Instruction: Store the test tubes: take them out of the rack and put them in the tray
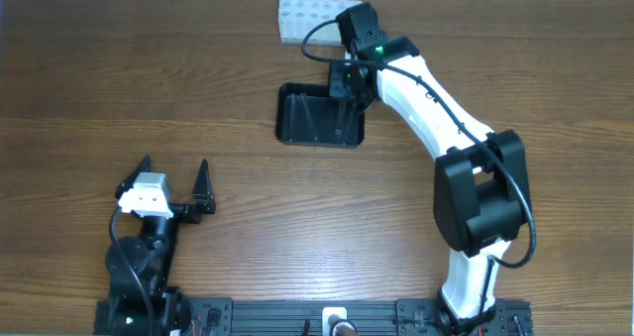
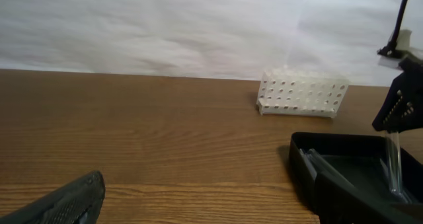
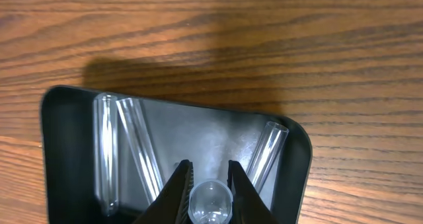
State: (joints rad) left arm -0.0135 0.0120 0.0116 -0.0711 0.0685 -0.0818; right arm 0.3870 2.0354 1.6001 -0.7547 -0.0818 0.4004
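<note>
Wooden table: over the black plastic tray my right gripper is pinching a clear glass tube, white perforated rack sitting just beyond.

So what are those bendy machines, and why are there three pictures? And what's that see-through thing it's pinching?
Those are two robot arms standing at a wooden table. One picture looks down from above. The other two come from little cameras on each arm's wrist, so you see each arm's own fingers. The right gripper pinches a clear test tube, held upright over a black tray. Three more tubes lie in the tray already. The white block full of holes is the rack for tubes. The left gripper sits open near its base, holding nothing.
</note>
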